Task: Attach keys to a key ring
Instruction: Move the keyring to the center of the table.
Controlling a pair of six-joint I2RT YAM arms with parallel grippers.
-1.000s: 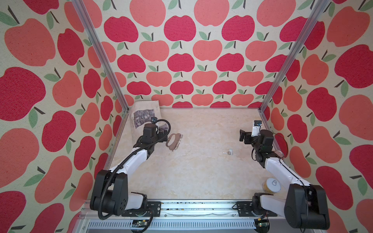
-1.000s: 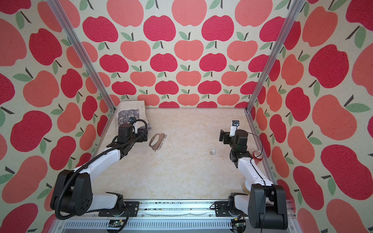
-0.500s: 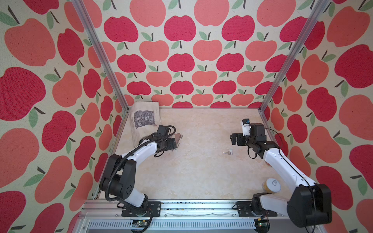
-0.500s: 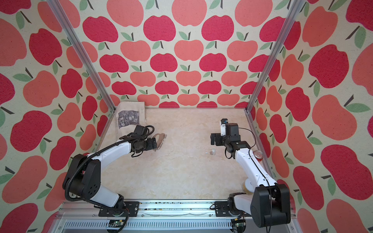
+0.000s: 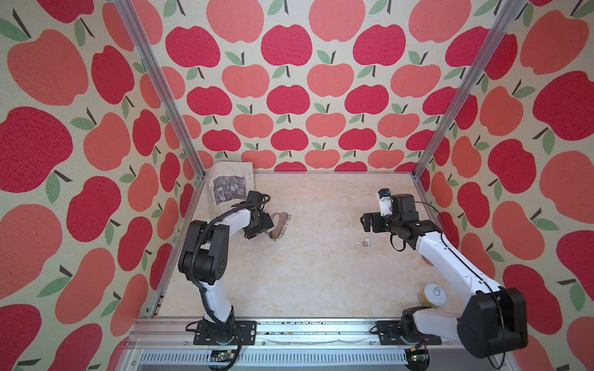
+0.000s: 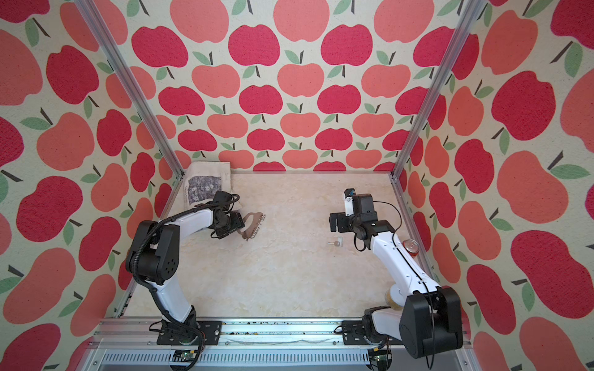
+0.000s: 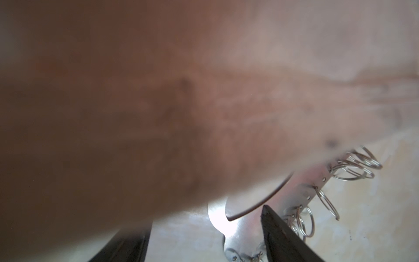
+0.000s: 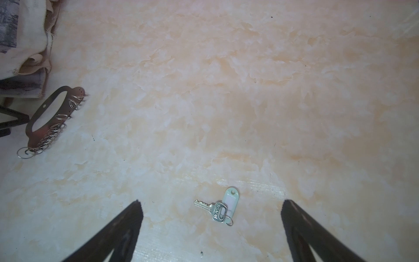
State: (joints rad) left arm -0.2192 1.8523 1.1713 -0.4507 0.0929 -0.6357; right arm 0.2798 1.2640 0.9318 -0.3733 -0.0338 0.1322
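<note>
- small silver key with a pale blue-white plastic tag (image 8: 223, 209) lies flat on the marbled beige surface (image 5: 305, 273)
- in a top view the right gripper (image 5: 369, 222) hangs at its 12 o'clock, jaws wide apart
- flat grey-brown metal D-shaped key ring plate (image 5: 279, 225) sits well off at the key's 9 o'clock
- left gripper (image 7: 205, 219) has its jaws either side of the plate's edge, can't tell if they're clamped

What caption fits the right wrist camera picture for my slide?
Open right claw framing a little tagged key on the marbled table, key ring lying farther off by the cloth.
</note>
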